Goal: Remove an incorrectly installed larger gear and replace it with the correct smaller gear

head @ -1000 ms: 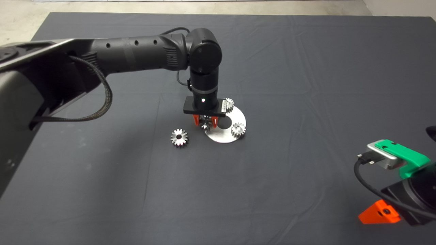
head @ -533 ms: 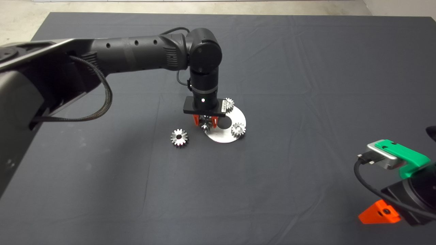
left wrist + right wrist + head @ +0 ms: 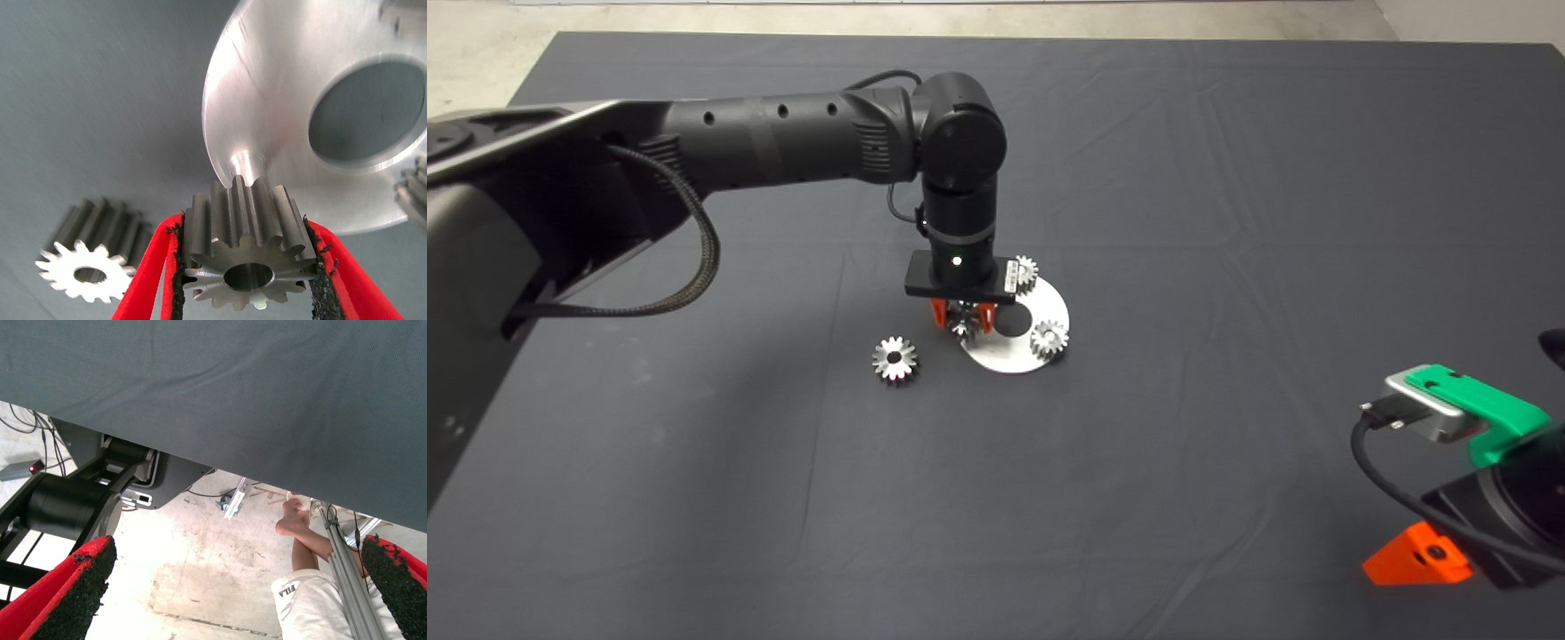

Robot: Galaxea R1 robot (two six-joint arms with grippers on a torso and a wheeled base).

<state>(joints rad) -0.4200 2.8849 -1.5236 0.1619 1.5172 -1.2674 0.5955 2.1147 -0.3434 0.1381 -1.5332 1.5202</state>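
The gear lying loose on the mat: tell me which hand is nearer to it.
Left. The left hand is over the round plate just beside the gear lying loose; the right hand waits at the mat's lower right edge.

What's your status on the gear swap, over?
Left gripper shut on smaller gear, just above plate's peg. Larger gear lying on mat. Right gripper parked, open. Nothing obstructing.
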